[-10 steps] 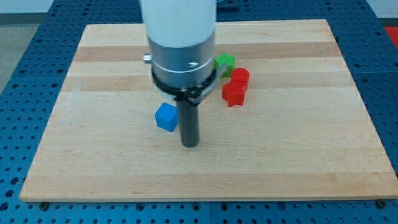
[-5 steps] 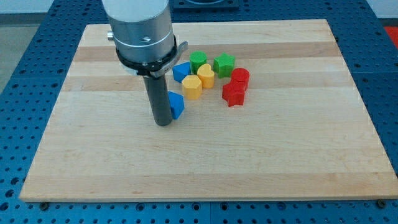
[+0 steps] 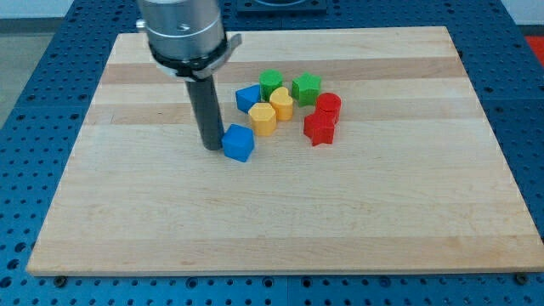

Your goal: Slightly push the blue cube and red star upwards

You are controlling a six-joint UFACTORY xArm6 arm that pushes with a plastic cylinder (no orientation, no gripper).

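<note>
The blue cube (image 3: 239, 143) lies near the board's middle, just below the cluster of blocks. My tip (image 3: 210, 147) stands right against the cube's left side, touching or almost touching it. The red star (image 3: 319, 129) lies at the cluster's right, directly below a red cylinder (image 3: 328, 105) and touching it. The tip is far left of the red star.
The cluster above the cube holds a second blue block (image 3: 248, 97), two yellow blocks (image 3: 263, 120) (image 3: 281, 103), a green cylinder (image 3: 271, 82) and a green star (image 3: 307, 87). All lie on the wooden board (image 3: 408, 195), which rests on a blue perforated table.
My tip moved from the cube's right to its left and up the view. The blue cube slid up and to the right, closer to the yellow blocks.
</note>
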